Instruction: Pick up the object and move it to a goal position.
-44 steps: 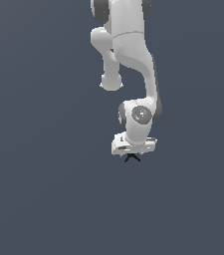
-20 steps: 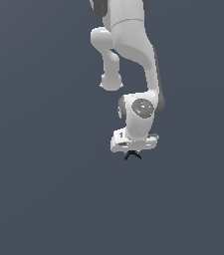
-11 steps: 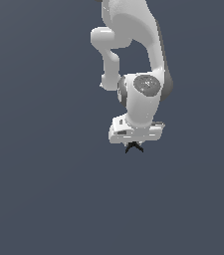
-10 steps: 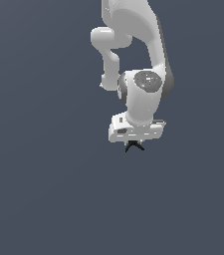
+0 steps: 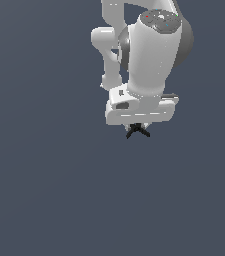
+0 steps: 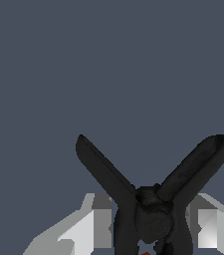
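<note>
The object [image 5: 137, 130] is a tiny black thing with splayed prongs, showing just under my white gripper [image 5: 138, 125] in the exterior view. In the wrist view the object [image 6: 151, 199] fills the space between my two pale fingers [image 6: 101, 221], with two long prongs spreading outward and a speck of red at the picture's edge. The fingers sit close on either side of its body, shut on it. The hand hides the object's top in the exterior view.
A plain dark grey-blue surface [image 5: 49, 190] fills both views. The white arm [image 5: 149, 55] rises over the gripper toward the exterior view's top. No goal marker shows.
The arm has swung up toward the camera, so the hand looks larger and sits higher. The object has stayed under the gripper and moved with it.
</note>
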